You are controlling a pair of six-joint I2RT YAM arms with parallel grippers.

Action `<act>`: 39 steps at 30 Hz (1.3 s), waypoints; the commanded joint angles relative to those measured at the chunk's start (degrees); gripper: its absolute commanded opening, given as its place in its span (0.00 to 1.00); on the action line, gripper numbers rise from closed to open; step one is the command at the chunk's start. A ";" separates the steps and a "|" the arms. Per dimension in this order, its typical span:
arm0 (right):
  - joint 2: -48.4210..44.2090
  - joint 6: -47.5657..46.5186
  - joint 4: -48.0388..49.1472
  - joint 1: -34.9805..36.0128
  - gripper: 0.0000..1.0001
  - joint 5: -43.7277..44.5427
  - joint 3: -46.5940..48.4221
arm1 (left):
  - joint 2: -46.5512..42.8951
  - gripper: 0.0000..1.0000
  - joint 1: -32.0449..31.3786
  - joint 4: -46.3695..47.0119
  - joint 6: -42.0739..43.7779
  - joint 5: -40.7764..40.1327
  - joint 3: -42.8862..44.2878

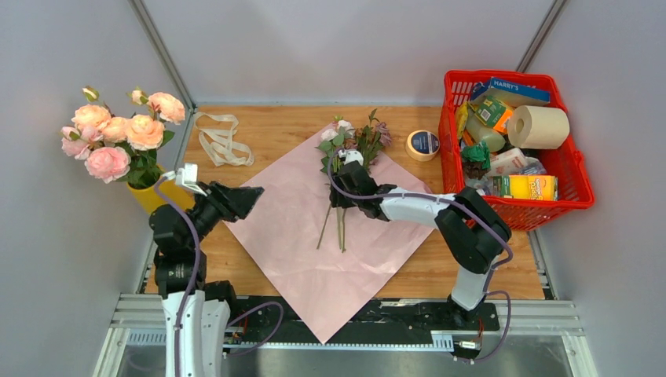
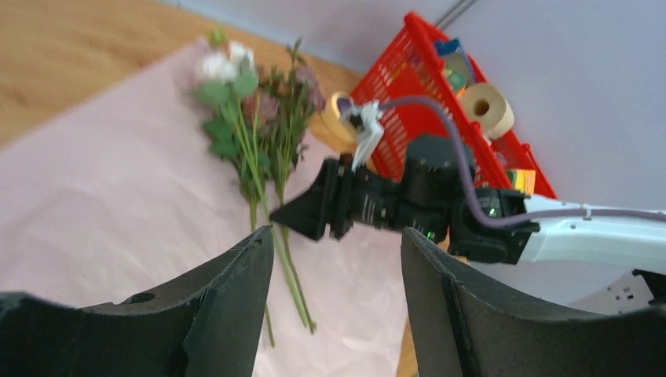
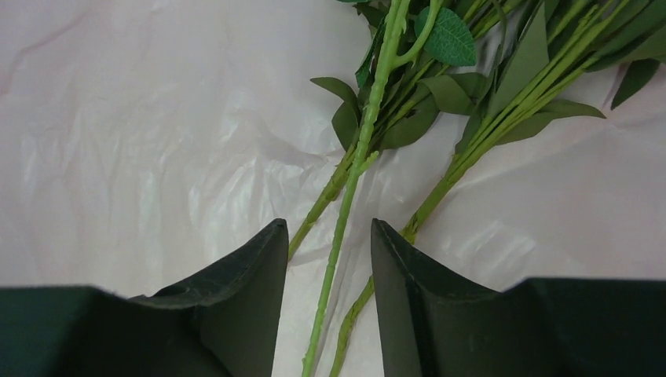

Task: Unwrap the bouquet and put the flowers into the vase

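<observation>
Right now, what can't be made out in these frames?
1. Vase, top view: mouth and base hidden by its flowers and the left arm.
2. Right gripper, top view: its body covers the fingertips and the stems beneath.
3. Loose blooms: blurred in the left wrist view, cut off by the top edge in the right wrist view.
4. Basket, top view: lower items buried under upper ones.

the top camera sits high at the near edge, looking down on the whole counter (image 1: 275, 126). the left wrist camera looks across the pink paper (image 2: 102, 204) toward the right arm (image 2: 550, 239). the right wrist camera is very close above the flower stems (image 3: 357, 157). all three see them.
</observation>
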 commanded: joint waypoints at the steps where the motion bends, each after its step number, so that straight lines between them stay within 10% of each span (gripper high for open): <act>1: 4.14 -0.95 2.25 -0.47 0.45 -0.78 4.19 | -1.64 0.68 -1.78 8.12 -7.66 4.65 -11.84; 10: 9.68 -0.86 1.99 -0.83 0.37 0.28 5.34 | 4.07 0.68 -6.52 1.44 1.65 1.22 -18.98; 22: 3.37 -1.30 1.64 -0.83 0.01 1.77 4.20 | 5.04 0.66 -7.05 -0.58 2.10 0.16 -17.67; 39: -15.26 4.58 10.75 -0.56 0.00 -14.29 -6.77 | 13.55 0.72 -7.14 4.77 3.77 4.98 -11.25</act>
